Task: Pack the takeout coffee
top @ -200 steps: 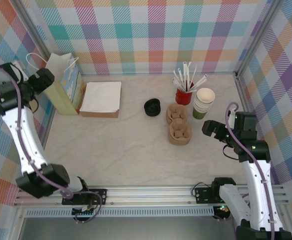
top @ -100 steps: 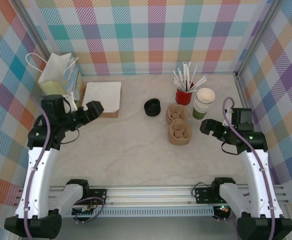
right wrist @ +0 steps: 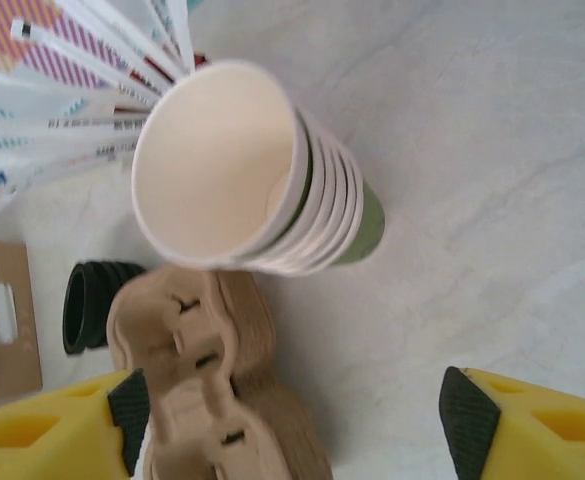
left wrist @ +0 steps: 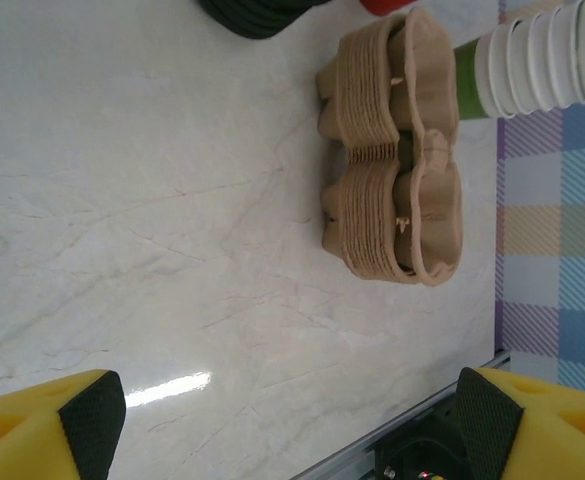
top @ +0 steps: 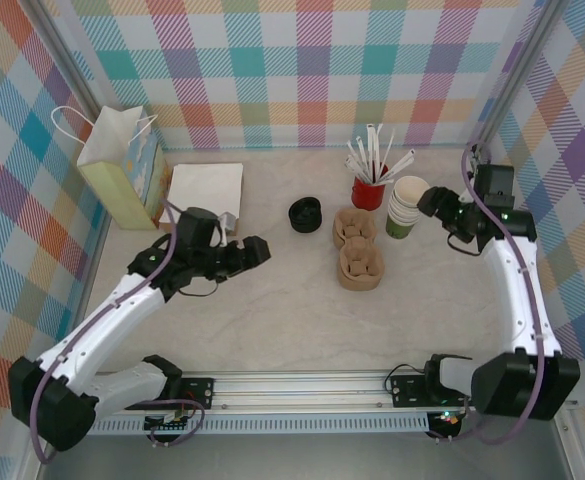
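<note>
The takeout coffee cups [top: 408,205] stand nested in a stack at the back right, olive-green outside and cream inside [right wrist: 222,165]. A pile of round black lids [top: 305,214] lies left of them. My right gripper [top: 433,201] hovers just right of the cup stack, open, with nothing between its fingers [right wrist: 297,430]. My left gripper [top: 254,251] is over the table's middle left, pointing toward the brown carriers [left wrist: 397,160], open and empty [left wrist: 292,425]. The cup stack [left wrist: 532,70] lies beyond the carriers in the left wrist view.
A stack of brown pulp carriers [top: 357,247] sits between lids and cups. A red cup of white straws [top: 369,188] stands behind them. White napkins [top: 204,192] and a pale green paper bag [top: 122,170] are at the back left.
The left arm swung from beside the bag at far left to the table's middle left. The right arm moved back and up to the cup stack, its jaws narrowing a little.
</note>
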Action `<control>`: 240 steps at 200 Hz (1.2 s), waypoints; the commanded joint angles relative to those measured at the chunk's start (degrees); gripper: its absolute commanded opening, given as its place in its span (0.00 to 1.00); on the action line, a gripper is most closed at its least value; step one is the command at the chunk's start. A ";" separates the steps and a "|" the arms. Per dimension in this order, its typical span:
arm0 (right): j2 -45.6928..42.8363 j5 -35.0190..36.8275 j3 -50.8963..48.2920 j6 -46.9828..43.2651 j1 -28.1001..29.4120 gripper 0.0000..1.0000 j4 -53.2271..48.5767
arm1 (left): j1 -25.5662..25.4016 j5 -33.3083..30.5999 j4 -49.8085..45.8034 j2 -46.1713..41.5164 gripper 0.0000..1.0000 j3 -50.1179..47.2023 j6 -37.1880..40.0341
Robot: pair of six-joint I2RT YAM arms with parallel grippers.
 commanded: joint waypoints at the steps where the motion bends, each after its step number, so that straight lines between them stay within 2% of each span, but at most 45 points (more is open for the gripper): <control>1: 4.55 -1.75 3.85 3.32 -0.99 0.76 4.50 | -3.44 -3.34 5.00 1.91 0.87 0.08 -2.32; 36: 11.02 -2.35 7.48 4.10 -1.20 0.68 5.67 | -5.30 -6.82 2.11 4.71 0.88 2.04 -0.51; 92: 18.93 -2.16 12.96 0.94 -1.21 0.55 2.66 | -5.52 -7.17 1.98 5.38 0.88 1.93 -0.30; 120: 21.44 -4.37 14.39 -0.55 -1.14 0.45 2.07 | -5.59 -7.17 1.99 5.63 0.88 2.04 -0.20; 178: 24.31 -5.25 17.02 -3.33 -1.14 0.27 -0.93 | -5.60 -8.46 -0.13 5.54 0.88 2.91 0.90; 240: 25.10 -5.34 18.50 -6.01 -1.11 0.15 -3.57 | -5.60 -8.60 -0.45 5.34 0.88 3.00 1.09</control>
